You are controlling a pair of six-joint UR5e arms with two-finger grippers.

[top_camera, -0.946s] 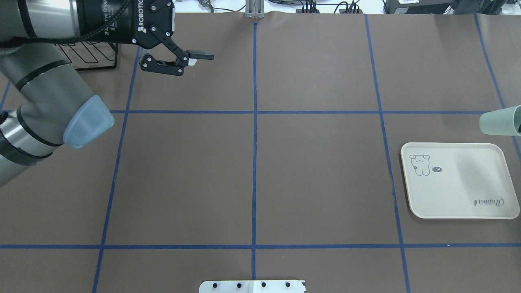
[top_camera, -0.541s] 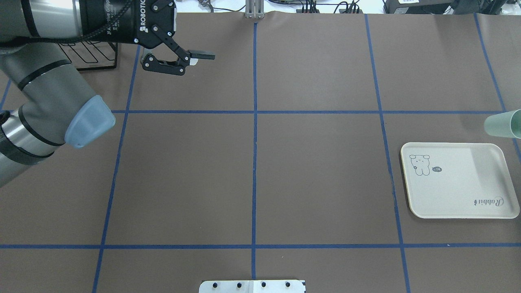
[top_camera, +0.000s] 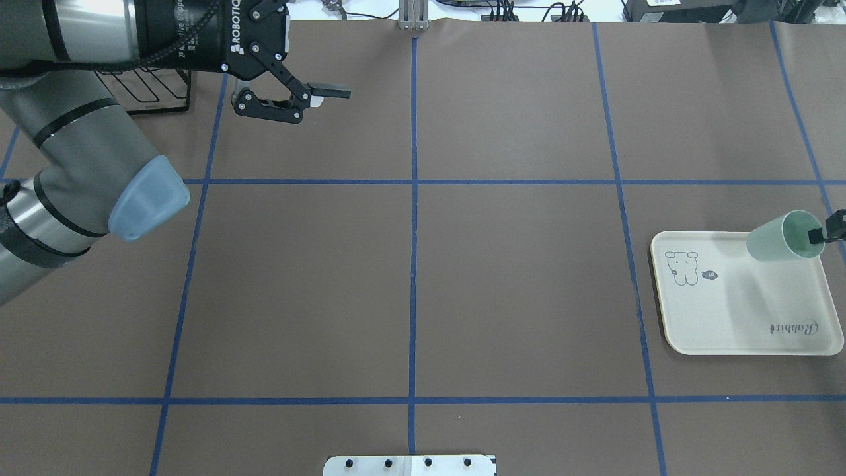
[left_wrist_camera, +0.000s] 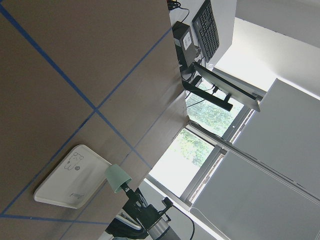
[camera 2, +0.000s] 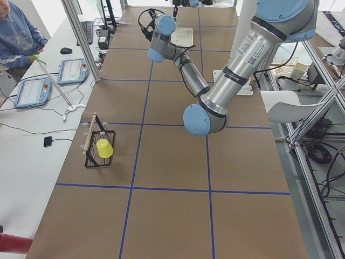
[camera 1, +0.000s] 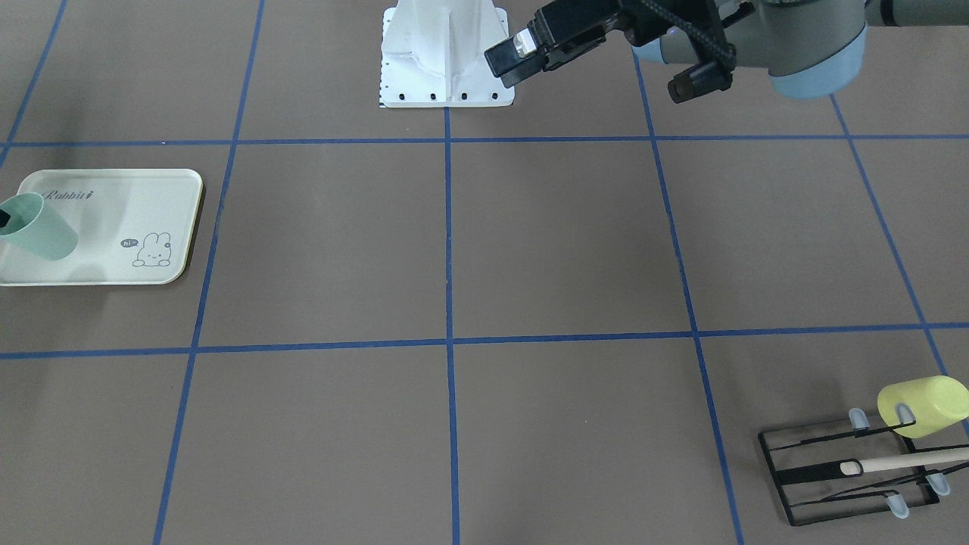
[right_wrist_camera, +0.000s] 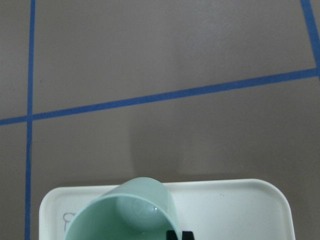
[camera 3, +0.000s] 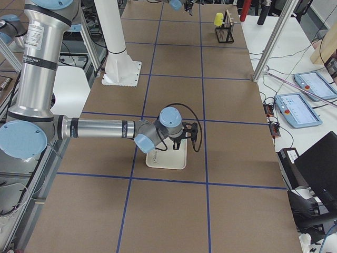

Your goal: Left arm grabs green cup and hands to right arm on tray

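Note:
The pale mint-green cup (top_camera: 776,238) hangs tilted above the far right corner of the cream tray (top_camera: 727,317), its mouth toward the right arm. My right gripper (top_camera: 823,233) is shut on the cup's rim, one finger inside it. In the right wrist view the cup (right_wrist_camera: 125,212) fills the bottom edge over the tray (right_wrist_camera: 240,210). In the front view the cup (camera 1: 42,231) is over the tray's (camera 1: 136,212) left part. My left gripper (top_camera: 317,102) is open and empty, far off over the table's back left.
A black wire rack (camera 1: 848,469) with a yellow-green cup (camera 1: 920,405) and a wooden stick sits at the table's far left corner, behind the left arm (top_camera: 86,152). The robot's white base plate (top_camera: 410,465) is at the near edge. An operator (camera 2: 16,32) sits beside the table.
The right gripper has brought the green cup in from the right edge and nearer, over the tray's far right corner. The left gripper has stayed still.

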